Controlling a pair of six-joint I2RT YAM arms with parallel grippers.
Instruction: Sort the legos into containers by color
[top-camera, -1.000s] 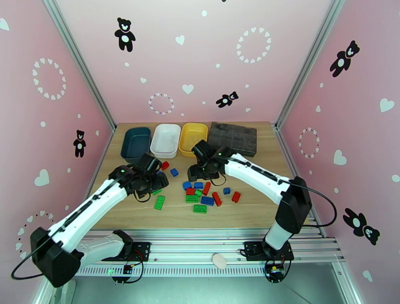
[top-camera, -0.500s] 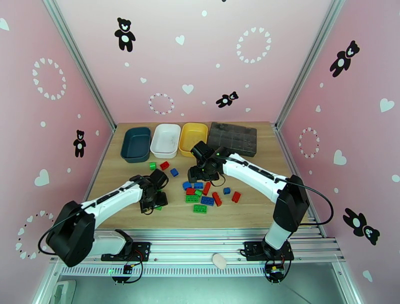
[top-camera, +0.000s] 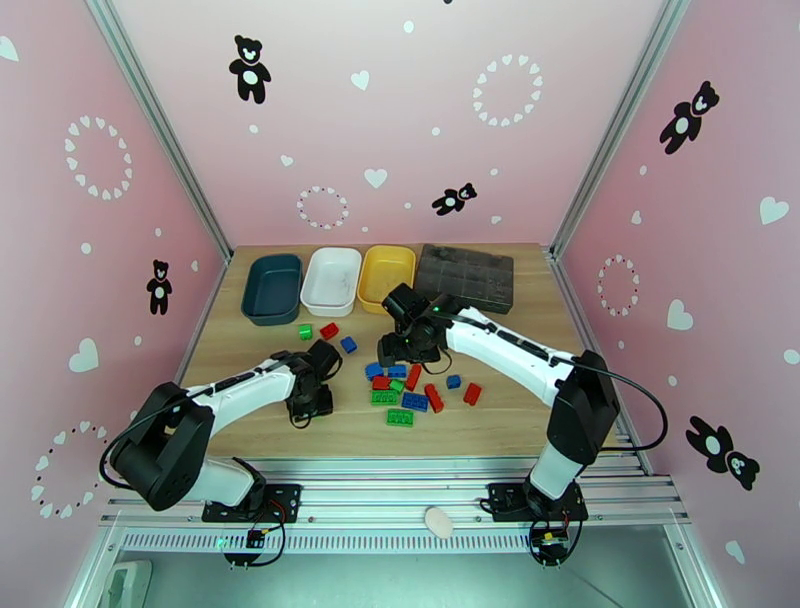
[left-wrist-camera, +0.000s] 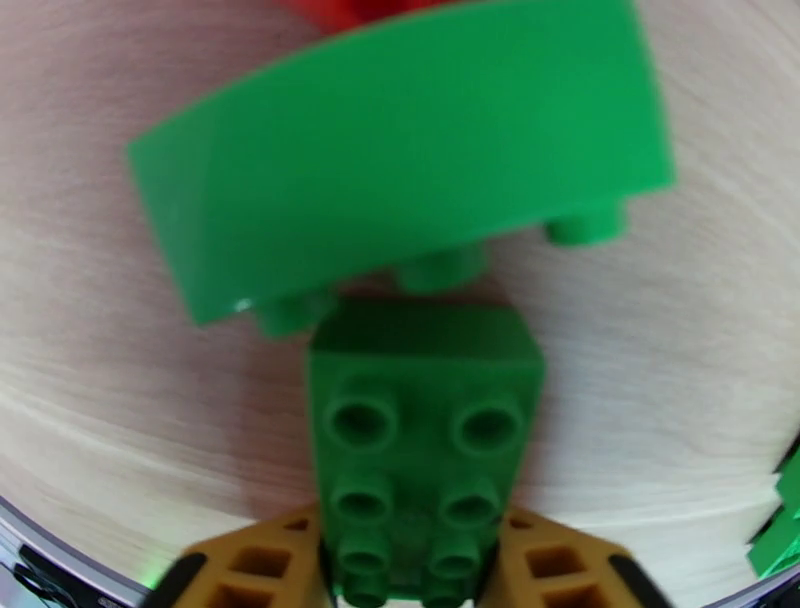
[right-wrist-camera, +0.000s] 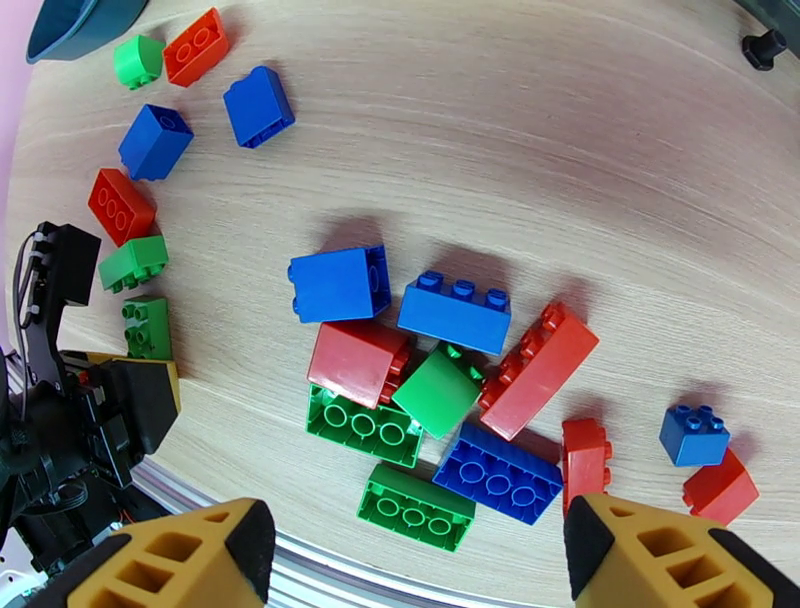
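While right jaws hang wide, left jaws pinch a green lego

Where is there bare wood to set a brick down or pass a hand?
Bare wood lies between the teal tray and the left arm, and right of the right arm in front of the grey box. The near strip in front of the brick pile is free too. Crowded: that pile and the loose bricks before the white tray.
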